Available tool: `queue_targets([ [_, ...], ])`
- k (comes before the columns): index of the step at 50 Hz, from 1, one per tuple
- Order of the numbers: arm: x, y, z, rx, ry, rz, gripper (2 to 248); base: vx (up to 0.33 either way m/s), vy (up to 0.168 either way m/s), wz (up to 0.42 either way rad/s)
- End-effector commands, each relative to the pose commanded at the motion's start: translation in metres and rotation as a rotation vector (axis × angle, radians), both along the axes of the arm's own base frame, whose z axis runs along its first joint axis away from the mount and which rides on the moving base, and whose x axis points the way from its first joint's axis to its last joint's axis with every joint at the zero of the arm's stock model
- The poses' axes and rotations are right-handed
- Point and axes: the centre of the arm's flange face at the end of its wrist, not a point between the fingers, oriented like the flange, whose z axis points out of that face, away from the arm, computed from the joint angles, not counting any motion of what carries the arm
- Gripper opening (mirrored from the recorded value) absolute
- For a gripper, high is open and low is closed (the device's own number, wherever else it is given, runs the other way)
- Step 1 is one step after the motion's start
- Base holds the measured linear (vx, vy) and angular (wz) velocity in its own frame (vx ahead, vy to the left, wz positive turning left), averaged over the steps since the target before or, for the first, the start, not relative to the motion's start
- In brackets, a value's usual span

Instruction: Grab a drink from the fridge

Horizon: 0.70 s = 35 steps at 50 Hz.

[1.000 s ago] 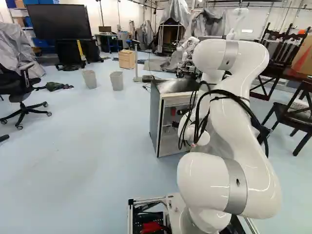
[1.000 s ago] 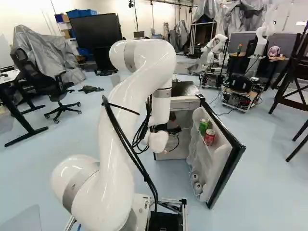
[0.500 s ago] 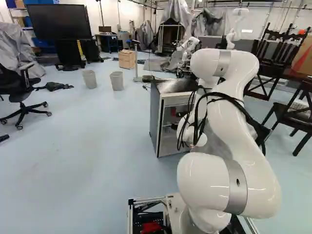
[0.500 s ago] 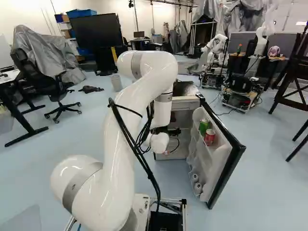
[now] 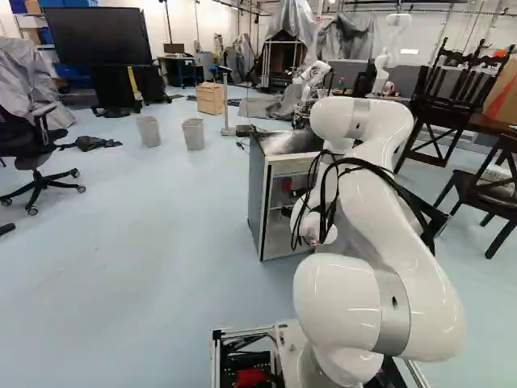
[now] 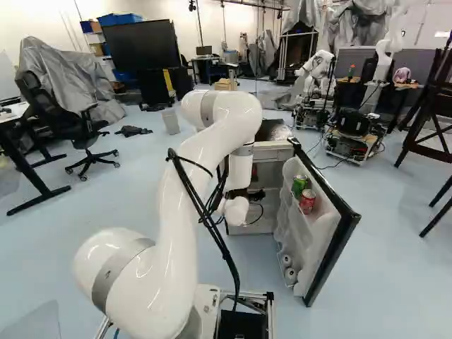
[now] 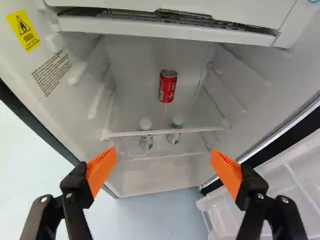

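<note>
In the right base view my gripper (image 6: 254,195) is at the mouth of the open fridge (image 6: 272,150), partly hidden by the arm's wrist. The wrist view shows the gripper (image 7: 164,171) with its orange-padded fingers wide apart and nothing between them. Ahead of them, a red can (image 7: 168,86) stands upright on the fridge's glass shelf. Two white-capped bottles (image 7: 146,135) are below that shelf. On the fridge door's rack are a green can (image 6: 299,185) and another red can (image 6: 307,202).
The fridge door (image 6: 332,244) stands swung out to the arm's right. A freezer compartment (image 7: 175,24) overhangs the shelf space, with side walls on both sides. Dark wooden chairs (image 5: 485,190) stand farther right. Another robot (image 6: 315,85) is behind the fridge.
My arm has lowered its elbow and reached farther forward, its wrist shifting slightly at the fridge opening. The base, the fridge and the door cans have not moved.
</note>
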Motion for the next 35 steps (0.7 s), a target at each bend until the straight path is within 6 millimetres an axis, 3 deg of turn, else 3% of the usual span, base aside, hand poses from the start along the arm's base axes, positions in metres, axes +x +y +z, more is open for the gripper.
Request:
queue_targets([
  [23, 0.024, -0.002, -0.037, -0.004, -0.01, 0.012, 247, 0.0, 0.0, 0.0],
  [35, 0.036, -0.002, -0.045, -0.009, -0.026, 0.018, 247, 0.0, 0.0, 0.0],
])
